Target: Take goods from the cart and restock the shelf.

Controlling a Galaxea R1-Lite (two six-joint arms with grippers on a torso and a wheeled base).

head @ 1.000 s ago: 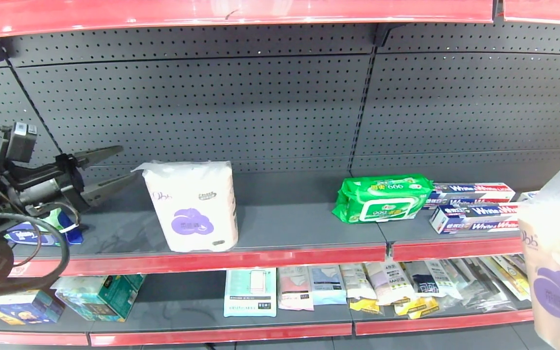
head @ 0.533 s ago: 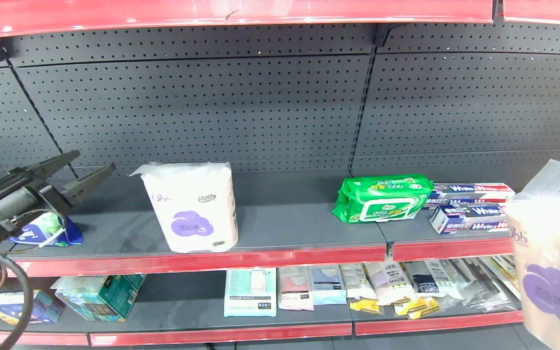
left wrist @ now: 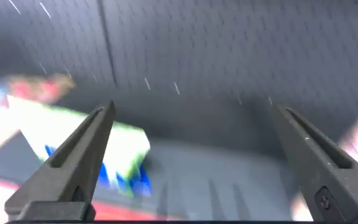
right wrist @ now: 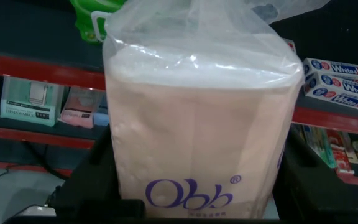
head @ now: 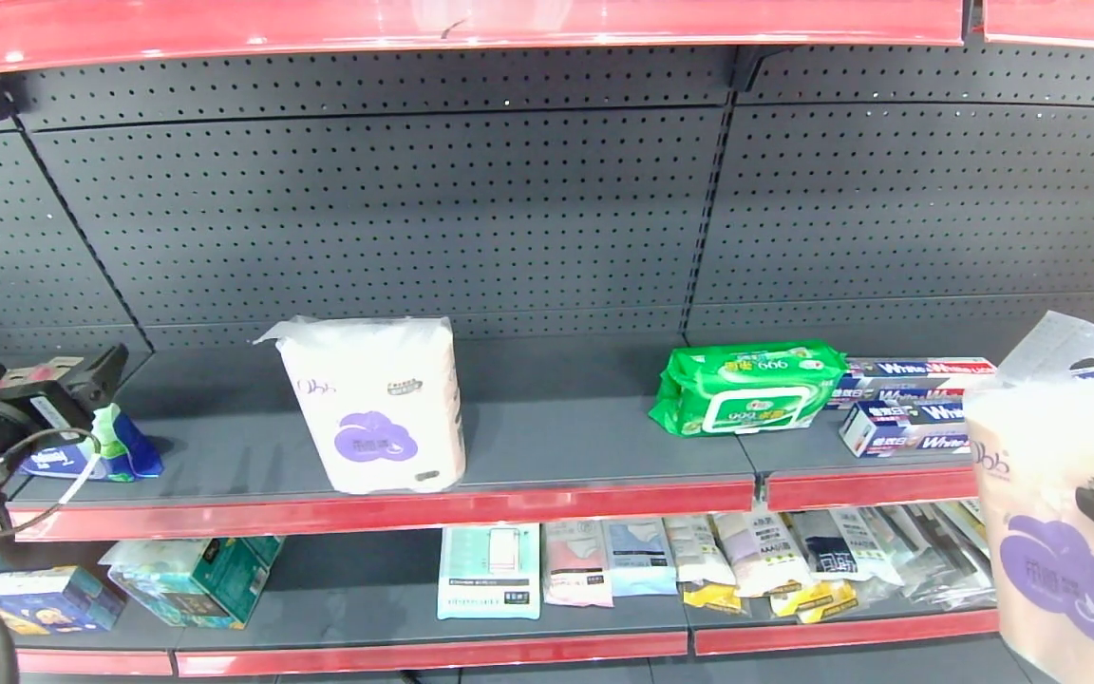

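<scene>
Closest in, the right end effector (right wrist: pixel 197 186) was clamped on a bagged paper-roll pack (head: pixel 1055 513), one finger down each side. The pack hung in front of the shelving, low on the right, not yet over any board. Over on the left, the left end effector (left wrist: pixel 191 168) was spread wide with nothing between its fingers, in front of a blue-and-green packet (head: pixel 120 446). Further in, on the middle shelf (head: pixel 547 503), a matching pack (head: pixel 376 408) stood upright near the front lip: one down, by the look of it. Bare board lay between it and the green wet wipes (head: pixel 746 385), with toothpaste boxes (head: pixel 917 399) just beside those. Placing the held pack remained.
</scene>
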